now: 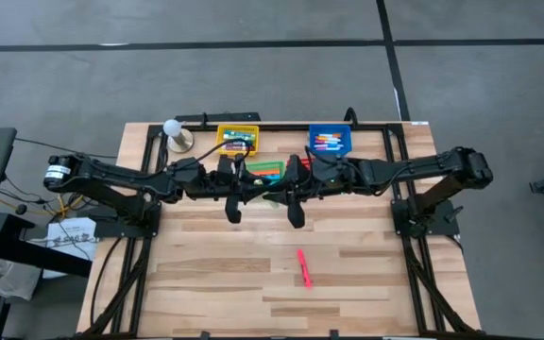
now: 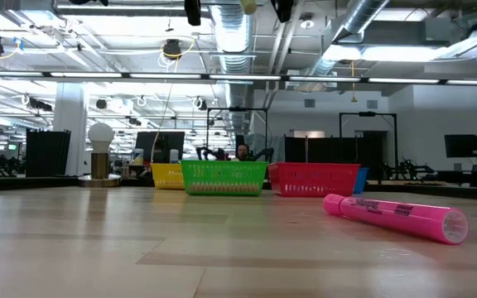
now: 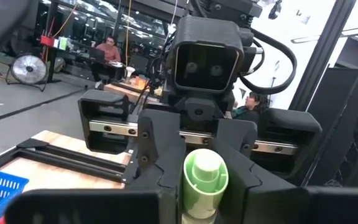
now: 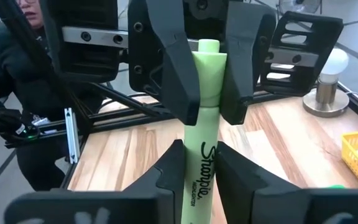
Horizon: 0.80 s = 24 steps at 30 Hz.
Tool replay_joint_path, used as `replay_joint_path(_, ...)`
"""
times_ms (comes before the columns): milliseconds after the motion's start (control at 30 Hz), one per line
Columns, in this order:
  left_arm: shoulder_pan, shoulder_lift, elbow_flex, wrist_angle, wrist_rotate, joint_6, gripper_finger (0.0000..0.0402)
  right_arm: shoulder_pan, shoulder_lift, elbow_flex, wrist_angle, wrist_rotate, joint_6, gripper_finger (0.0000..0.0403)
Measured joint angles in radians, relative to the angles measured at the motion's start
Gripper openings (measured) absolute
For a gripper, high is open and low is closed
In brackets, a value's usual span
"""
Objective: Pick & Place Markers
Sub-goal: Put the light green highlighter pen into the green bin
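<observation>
High view: both arms reach inward and meet above the table, just in front of the green basket (image 1: pixel 264 170), which serves as the landmark here. The left gripper (image 1: pixel 233 210) and right gripper (image 1: pixel 295 213) face each other, a handover pose. A pink highlighter (image 1: pixel 303 267) lies alone on the bare wooden table (image 1: pixel 206 274), well in front of the green basket. The yellow basket (image 1: pixel 238 138) and blue basket (image 1: pixel 330 142) sit behind the green one and already hold markers.

Low view: the pink highlighter (image 2: pixel 396 218) rests on its side, nearer the camera than the green basket (image 2: pixel 224 177) and the red basket (image 2: pixel 315 179). Both grippers hang above, barely in frame.

Left wrist view: the left gripper (image 3: pixel 205 180) has its fingers pressed onto the end of a yellow-green highlighter (image 3: pixel 205 183), seen end-on, with the other arm's gripper directly facing.

Right wrist view: the right gripper (image 4: pixel 199 163) clamps the lettered barrel of the yellow-green highlighter (image 4: pixel 202 137), while the left gripper's fingers (image 4: pixel 179 68) pinch its far end. Both holding at once suggests a transfer between arms, probably so the marker reaches a basket on the receiving arm's side.
</observation>
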Motion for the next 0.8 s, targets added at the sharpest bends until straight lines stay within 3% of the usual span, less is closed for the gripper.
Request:
replay_joint_path(533, 0.003, 0.0, 0.0, -0.017, -0.004, 0.015, 0.0056, 0.002, -0.005, 0.001, -0.053, -0.009, -0.037, 0.0112)
replay_joint_path(800, 0.024, 0.0, 0.0, -0.028, -0.007, 0.016, 0.0056, 0.003, -0.009, 0.002, -0.176, -0.035, -0.035, 0.019)
